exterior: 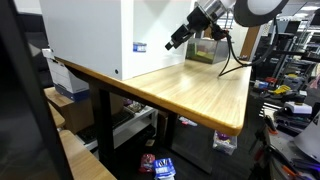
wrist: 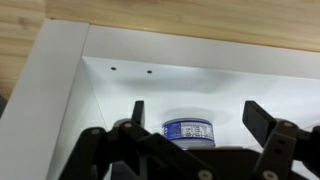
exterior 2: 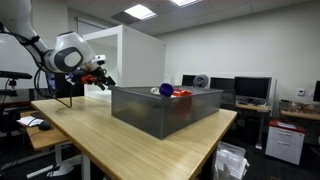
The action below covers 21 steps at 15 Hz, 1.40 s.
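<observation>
Since the wooden table carries a tall white box near a grey bin, and the gripper faces into that box with its jaws spread wide and empty, the small blue-labelled tin inside the white walls sits between the two fingers. The risk, as I judge it, is a finger catching a wall or tipping the tin on an off-centre approach. The gripper body cuts off the tin's lower half, its label is unreadable, and only one exterior view shows it.
</observation>
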Each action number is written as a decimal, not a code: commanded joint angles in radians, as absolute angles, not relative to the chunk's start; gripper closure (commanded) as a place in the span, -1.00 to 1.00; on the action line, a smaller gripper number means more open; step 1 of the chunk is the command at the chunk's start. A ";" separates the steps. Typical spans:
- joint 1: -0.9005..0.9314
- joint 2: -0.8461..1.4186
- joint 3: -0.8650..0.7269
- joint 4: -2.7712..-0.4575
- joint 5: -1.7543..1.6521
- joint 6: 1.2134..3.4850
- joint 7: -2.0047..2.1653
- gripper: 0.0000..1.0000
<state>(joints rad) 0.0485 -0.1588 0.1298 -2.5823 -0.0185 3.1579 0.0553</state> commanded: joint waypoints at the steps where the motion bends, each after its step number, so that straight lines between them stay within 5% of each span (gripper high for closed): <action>1: 0.029 -0.103 0.137 -2.549 -0.045 3.199 0.044 -1.00; 21: 0.062 0.053 0.109 -2.414 -0.061 3.283 0.020 -1.00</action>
